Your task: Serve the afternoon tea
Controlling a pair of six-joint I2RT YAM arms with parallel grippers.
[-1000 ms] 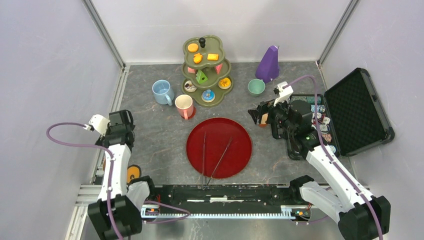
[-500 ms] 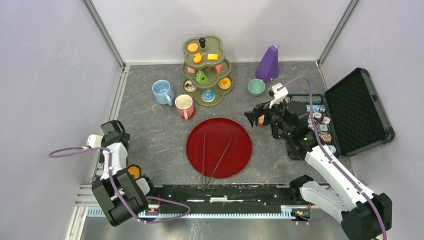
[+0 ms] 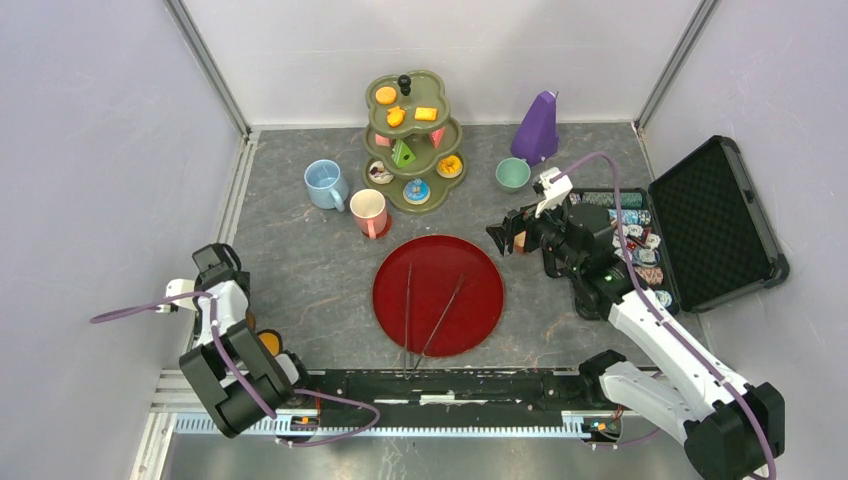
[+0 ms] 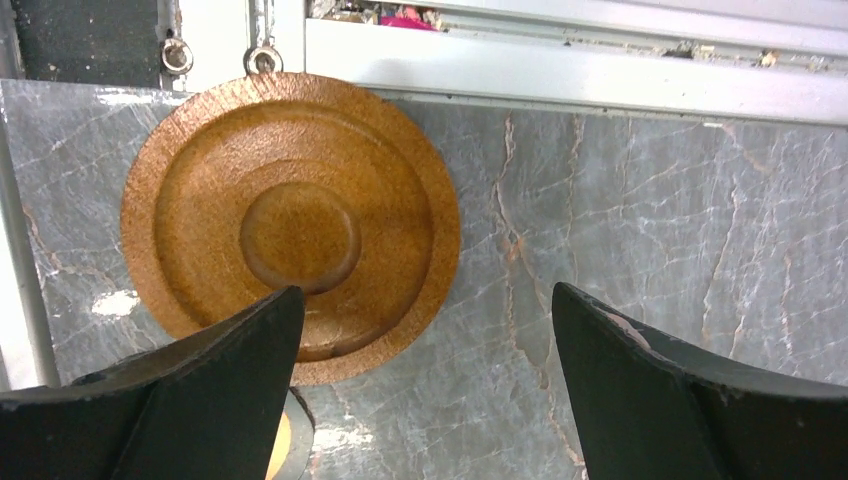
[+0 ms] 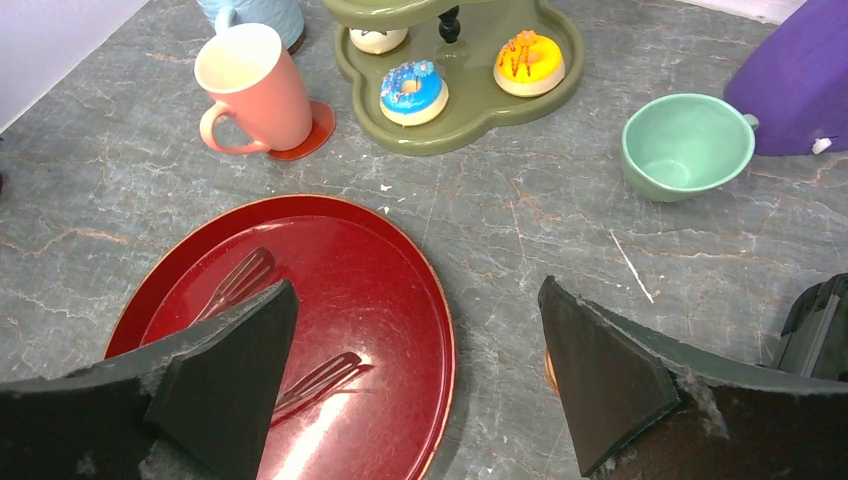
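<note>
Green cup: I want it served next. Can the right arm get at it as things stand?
Probably yes: the right gripper is open and empty, with only bare table between it and the green cup.

The left arm (image 3: 222,325) has folded back toward its base at 6 o'clock. A second ago it stretched out toward 12 o'clock. Half a second ago it had already drawn most of the way in, and since then its wrist has slipped a little further toward 9 o'clock. The left gripper (image 4: 427,290) has come to hang over the orange-brown disc (image 4: 290,215) near the desk's corner at 7 o'clock. The arm covers more of that disc from above than before. The right gripper (image 5: 417,283) has eased slightly toward 9 o'clock.
</note>
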